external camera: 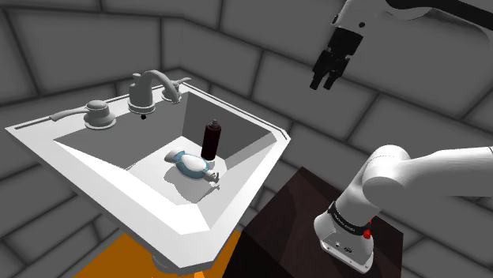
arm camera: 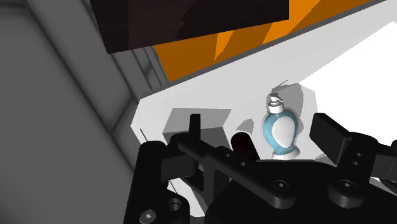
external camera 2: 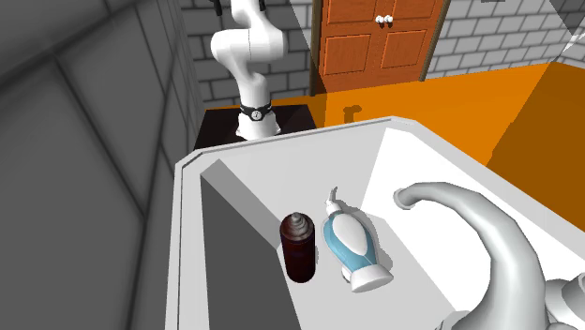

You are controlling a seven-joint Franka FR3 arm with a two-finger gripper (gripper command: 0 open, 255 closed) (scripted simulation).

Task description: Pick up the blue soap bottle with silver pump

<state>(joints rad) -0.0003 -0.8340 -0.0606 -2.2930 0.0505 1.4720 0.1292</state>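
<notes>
Soap bottle is lying in the sink beside a dark can; the gripper is hanging open, empty.

White sink basin takes the foreground. Blue and white soap bottle with a silver pump lies on its side on the basin floor, pump end pointing away toward the arm, flat base nearer the camera. Dark red cylindrical bottle with a grey cap stands upright just beside it on its left, close to the basin's shaded wall. Curved grey faucet spout arches in at lower right. Behind the sink, a dark box stand carries the white arm base. Further back are an orange panelled door with two knobs, a grey brick wall and an orange floor.
</notes>
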